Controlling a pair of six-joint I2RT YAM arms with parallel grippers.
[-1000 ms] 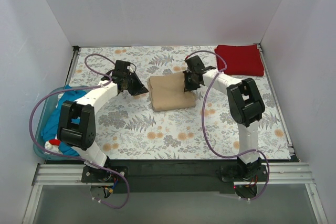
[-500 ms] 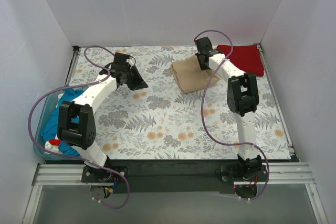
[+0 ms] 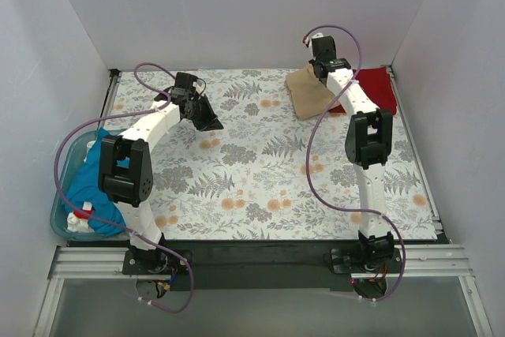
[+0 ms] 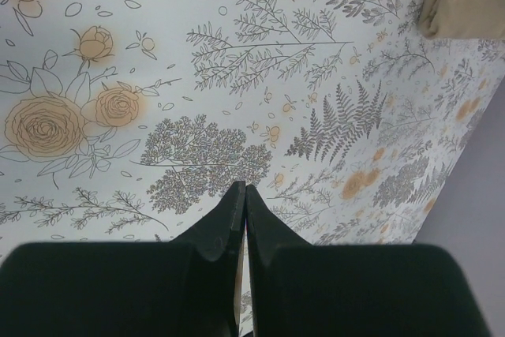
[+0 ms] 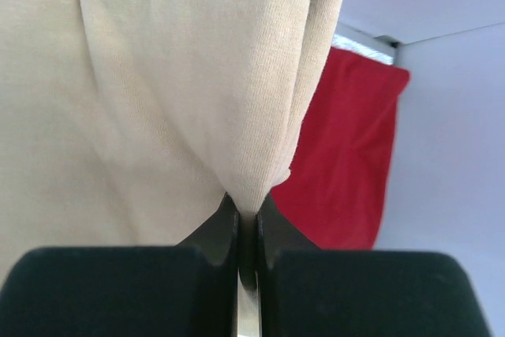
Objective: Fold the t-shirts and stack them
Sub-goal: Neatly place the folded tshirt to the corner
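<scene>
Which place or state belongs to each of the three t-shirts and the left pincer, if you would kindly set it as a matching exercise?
Column one:
1. tan t-shirt
2. red t-shirt
3. teal t-shirt
4. left pincer

Column two:
A. heaped in the light blue tub
B. shut on nothing above the tablecloth
C. folded flat at the tablecloth's far right corner
D. pinched in the right pincer

Pairs: 1-D, 2-C, 3-A, 4-B.
</scene>
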